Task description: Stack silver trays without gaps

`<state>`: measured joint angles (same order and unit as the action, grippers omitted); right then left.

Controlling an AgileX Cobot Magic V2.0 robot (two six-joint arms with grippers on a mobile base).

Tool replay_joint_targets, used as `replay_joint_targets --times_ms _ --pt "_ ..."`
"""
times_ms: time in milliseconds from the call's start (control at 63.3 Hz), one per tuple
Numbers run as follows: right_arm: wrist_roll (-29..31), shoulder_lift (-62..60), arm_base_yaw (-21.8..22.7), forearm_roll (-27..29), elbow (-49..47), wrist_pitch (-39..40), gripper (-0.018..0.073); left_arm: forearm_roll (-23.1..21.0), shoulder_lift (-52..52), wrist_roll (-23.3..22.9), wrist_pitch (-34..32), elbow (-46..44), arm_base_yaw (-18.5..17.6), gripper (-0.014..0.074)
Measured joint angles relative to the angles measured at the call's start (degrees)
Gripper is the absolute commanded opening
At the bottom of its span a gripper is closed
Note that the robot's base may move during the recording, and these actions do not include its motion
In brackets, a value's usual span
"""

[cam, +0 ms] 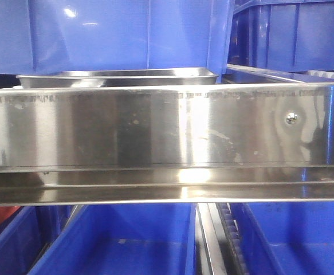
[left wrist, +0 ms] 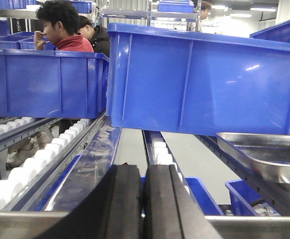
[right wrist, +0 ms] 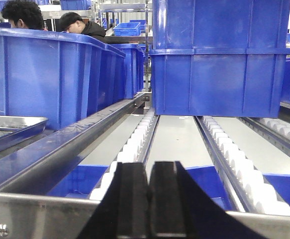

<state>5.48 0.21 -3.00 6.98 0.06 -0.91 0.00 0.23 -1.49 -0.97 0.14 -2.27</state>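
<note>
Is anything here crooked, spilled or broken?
Nothing stands out. The silver tray sits level behind the steel rail, which shows only smudges. The blue bins look intact, and nothing is spilled.

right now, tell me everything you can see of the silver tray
The silver tray is a shallow rectangular pan of polished steel with a flared rolled rim, rounded corners and a mirror-like base. It lies level, open side up, with nothing seen in it. From the front only its rim and upper wall show above the long steel rail, with a blue bin close behind. Whether it is one tray or several nested cannot be told.
</note>
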Motion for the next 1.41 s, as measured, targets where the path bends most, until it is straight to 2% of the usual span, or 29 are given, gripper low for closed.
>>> replay_joint_targets --times_ms 126,253,332,411,553,664,775,869,1028,1186,1407 --pt "0.0 0.0 0.0 0.0 0.0 2.0 -0.0078 0.0 0.0 0.0 -4.4 0.0 0.0 0.0004" --pt "0.0 0.0 0.0 0.0 0.0 8.2 -0.0078 -3.7 0.0 0.0 -10.2 -0.2 0.0 0.0004" --pt "-0.7 0.0 0.0 0.0 0.0 13.8 -0.0078 -4.9 -0.1 -0.1 -10.0 -2.3 0.0 0.0004" --pt "-3.0 -0.1 0.0 0.0 -0.3 16.7 -0.0078 -5.3 -0.1 -0.1 -5.8 -5.4 0.0 0.0004" --pt "-11.2 -0.1 0.0 0.1 -6.4 6.7 -0.0078 -5.4 -0.1 -0.1 6.8 -12.6 0.0 0.0004" --pt "-13.5 -0.1 0.0 0.2 -12.5 -3.5 -0.0078 -5.4 -0.2 -0.1 13.2 -17.4 0.0 0.0004" --pt "-14.1 -0.2 0.0 0.5 -16.7 -11.0 -0.0078 -5.6 -0.2 -0.1 15.5 -21.3 0.0 0.0004" --pt "-14.3 -0.2 0.0 3.2 -18.9 -15.4 -0.0078 -7.0 -0.2 -0.1 16.7 -23.9 0.0 0.0004" --pt "-14.4 -0.2 0.0 9.6 -19.5 -13.7 -0.0078 -11.0 -0.3 -0.1 17.0 -25.5 0.0 0.0004" --pt "-14.4 -0.2 0.0 14.8 -19.8 -11.4 -0.0078 -17.2 -0.3 -0.1 17.3 -25.7 0.0 0.0004" --pt "-14.4 -0.2 0.0 15.8 -24.3 -27.7 -0.0078 -18.9 1.7 -0.2 27.0 -29.7 0.0 0.0004"
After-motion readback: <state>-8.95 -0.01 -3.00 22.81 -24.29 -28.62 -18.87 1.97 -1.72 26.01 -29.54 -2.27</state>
